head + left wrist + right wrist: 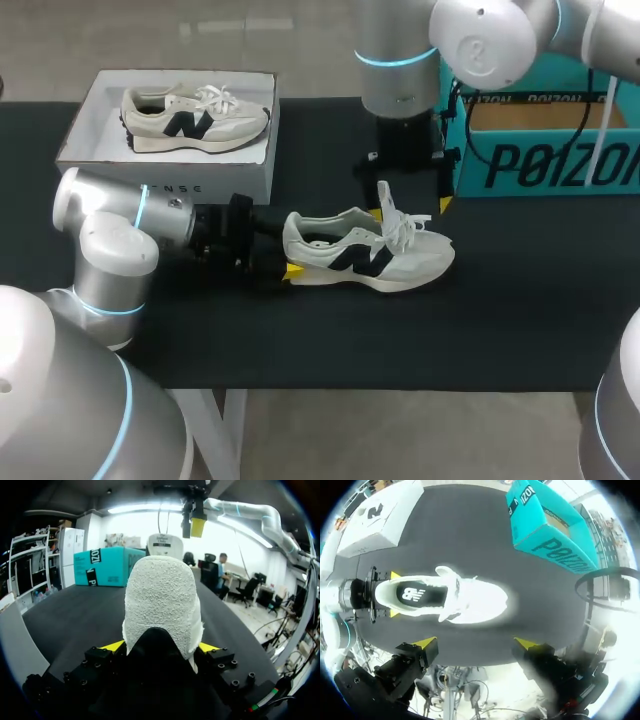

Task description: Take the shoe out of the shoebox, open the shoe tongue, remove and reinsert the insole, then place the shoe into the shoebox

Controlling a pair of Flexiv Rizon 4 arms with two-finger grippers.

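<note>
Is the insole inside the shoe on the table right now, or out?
Inside. The right wrist view looks down into the shoe, and the dark insole with its printed mark lies in it.

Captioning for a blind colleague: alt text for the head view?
Left gripper holds the heel of a white sneaker on the black table; open right gripper hangs above its laces. A second sneaker lies in the white shoebox.

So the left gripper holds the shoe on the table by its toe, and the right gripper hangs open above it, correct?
Not the toe: the right wrist view shows the left gripper shut on the heel of the shoe. The right gripper does hang open above it.
</note>
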